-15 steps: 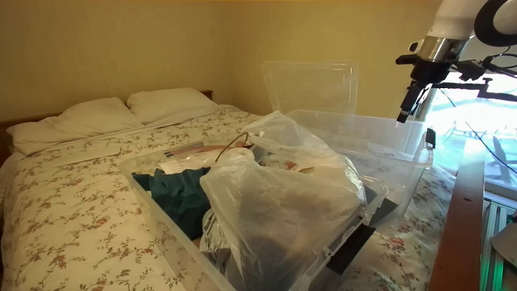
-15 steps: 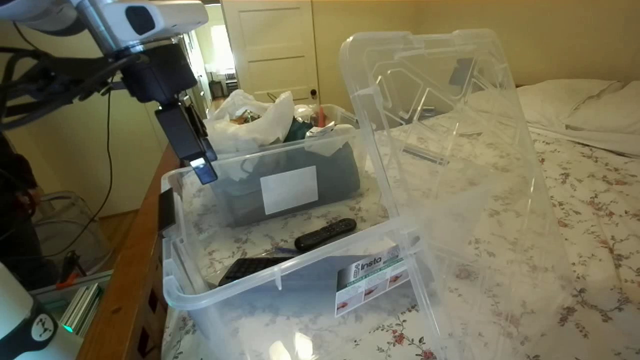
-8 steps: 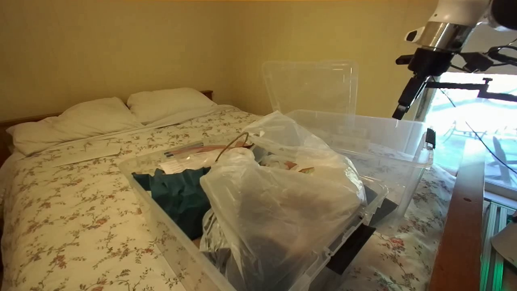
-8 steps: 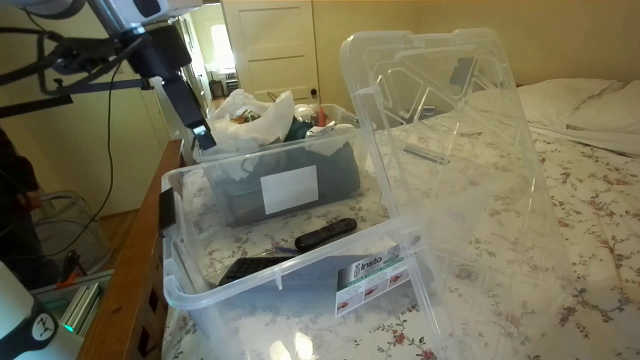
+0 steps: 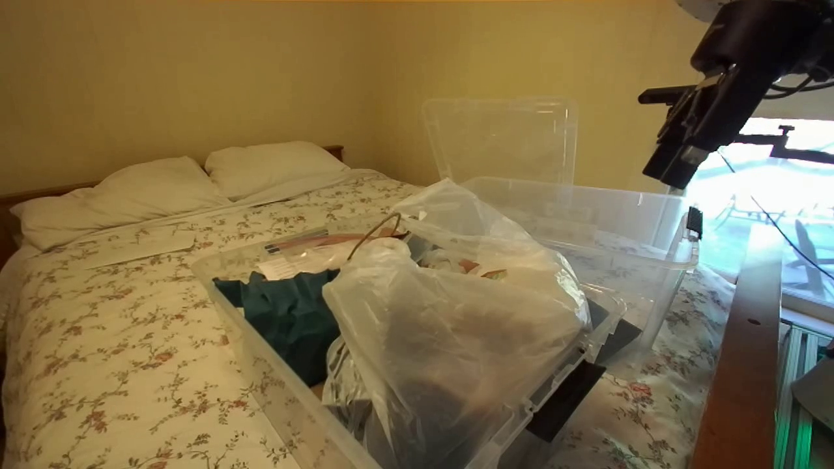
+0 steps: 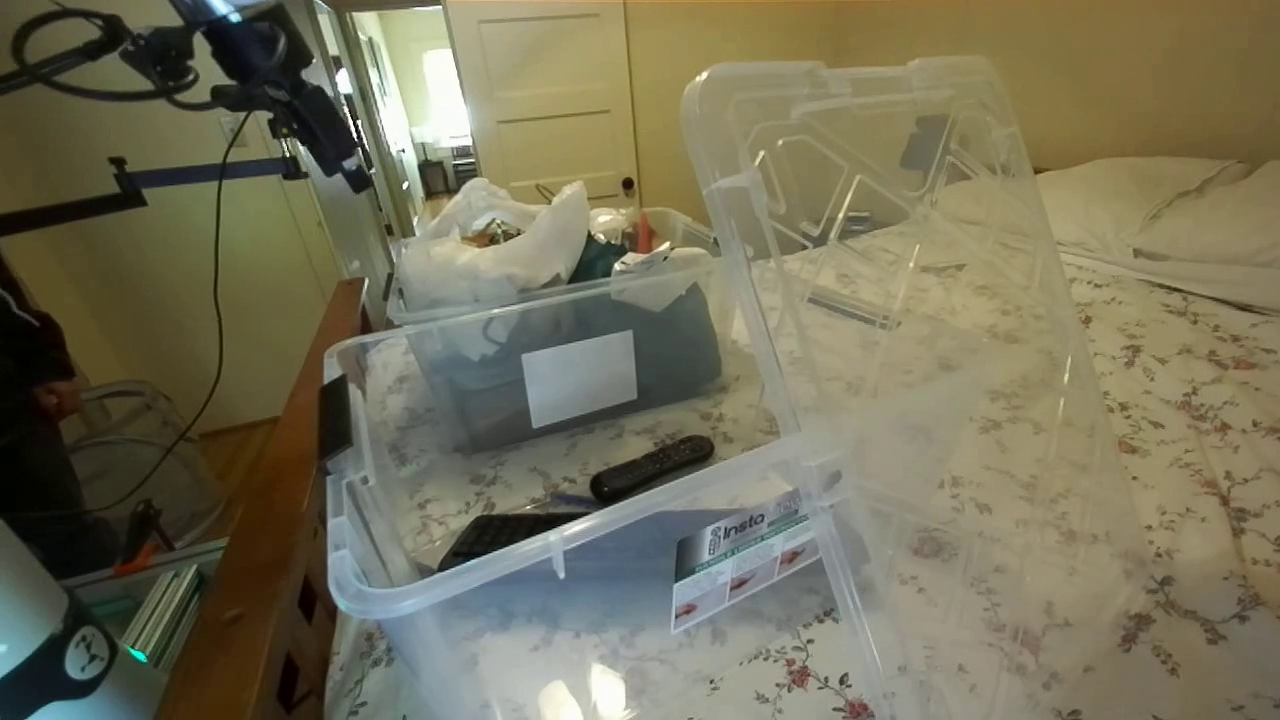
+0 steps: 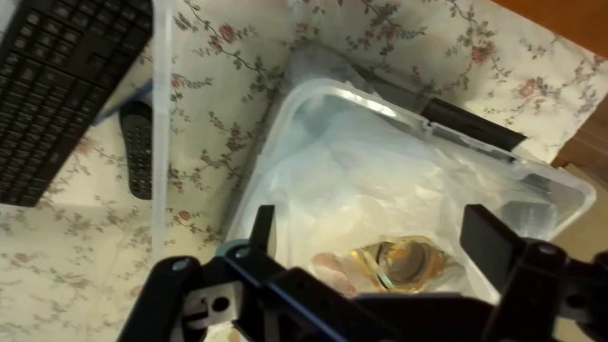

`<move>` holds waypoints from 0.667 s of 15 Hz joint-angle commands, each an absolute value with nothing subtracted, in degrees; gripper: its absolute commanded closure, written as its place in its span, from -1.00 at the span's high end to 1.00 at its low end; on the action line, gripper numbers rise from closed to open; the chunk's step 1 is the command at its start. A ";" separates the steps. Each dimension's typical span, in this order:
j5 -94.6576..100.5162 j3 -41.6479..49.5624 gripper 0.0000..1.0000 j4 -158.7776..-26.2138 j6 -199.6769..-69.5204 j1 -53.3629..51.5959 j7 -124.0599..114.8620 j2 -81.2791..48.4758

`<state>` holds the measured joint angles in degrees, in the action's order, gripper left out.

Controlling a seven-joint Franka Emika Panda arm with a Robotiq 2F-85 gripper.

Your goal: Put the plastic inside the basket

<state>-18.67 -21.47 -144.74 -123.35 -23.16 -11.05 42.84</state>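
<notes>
A translucent white plastic bag (image 5: 469, 312) lies bunched over the contents of a full clear bin (image 5: 260, 384) on the bed. The bag (image 6: 500, 255) and that bin (image 6: 545, 298) also show in an exterior view. My gripper (image 5: 671, 172) hangs in the air above the bins, apart from the bag; it also shows in an exterior view (image 6: 352, 178). In the wrist view my gripper (image 7: 368, 213) is open, with nothing between its fingers, and the bag (image 7: 351, 175) lies below it. An opening in the bag shows a shiny gold item (image 7: 403, 261).
A second clear bin (image 6: 480, 590) stands beside the full one, with a raised clear lid (image 6: 870, 250). It holds a black keyboard (image 7: 61, 90) and a black remote (image 7: 137, 147). A dark green cloth (image 5: 293, 319) fills part of the full bin. A wooden bed rail (image 5: 736, 365) runs alongside.
My gripper has moved from over the second bin's corner back and up, toward the full bin's side, and has turned. The bag and bins have not moved.
</notes>
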 commanded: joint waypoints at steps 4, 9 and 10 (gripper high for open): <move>-18.28 -23.42 1.00 -142.49 -126.26 -23.59 -12.87 39.09; -17.64 -24.35 1.00 -141.43 -127.61 -22.88 -13.48 37.83; -18.16 -25.97 1.00 -139.84 -131.27 -22.80 -14.13 34.75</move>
<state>-18.57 -23.32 -142.63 -126.42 -23.19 -12.46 39.67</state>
